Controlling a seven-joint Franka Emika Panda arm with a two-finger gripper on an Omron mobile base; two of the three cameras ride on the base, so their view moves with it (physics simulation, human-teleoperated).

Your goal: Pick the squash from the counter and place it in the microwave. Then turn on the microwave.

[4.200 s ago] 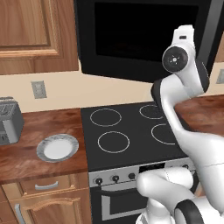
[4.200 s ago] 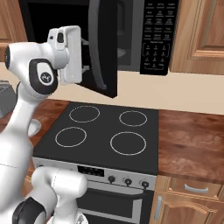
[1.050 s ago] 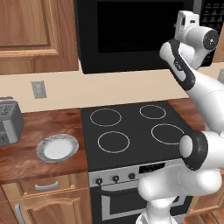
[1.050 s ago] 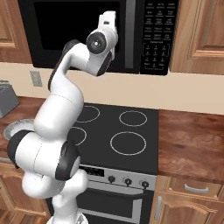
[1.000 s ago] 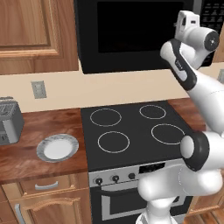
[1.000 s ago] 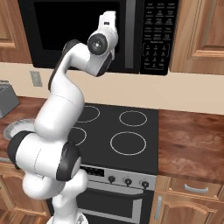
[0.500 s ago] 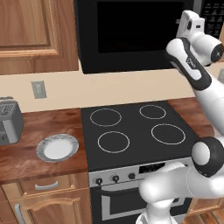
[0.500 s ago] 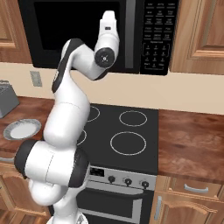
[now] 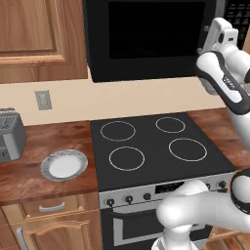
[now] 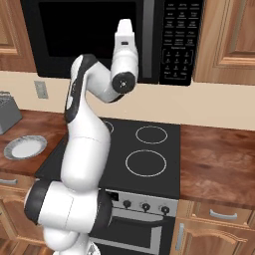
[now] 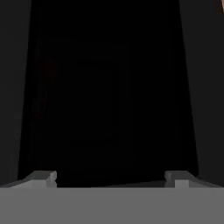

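White arm raised high, tool (image 11: pixel 110 178) spread wide, holding nothing

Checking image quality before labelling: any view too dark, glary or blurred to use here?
Hand view: nearly black, facing the microwave glass; just the tool tips read, spread wide. Left base view: evenly lit, no glare; plate and stovetop rings sharp, soft render edges. Right base view: same flat light; keypad labels too small to read.
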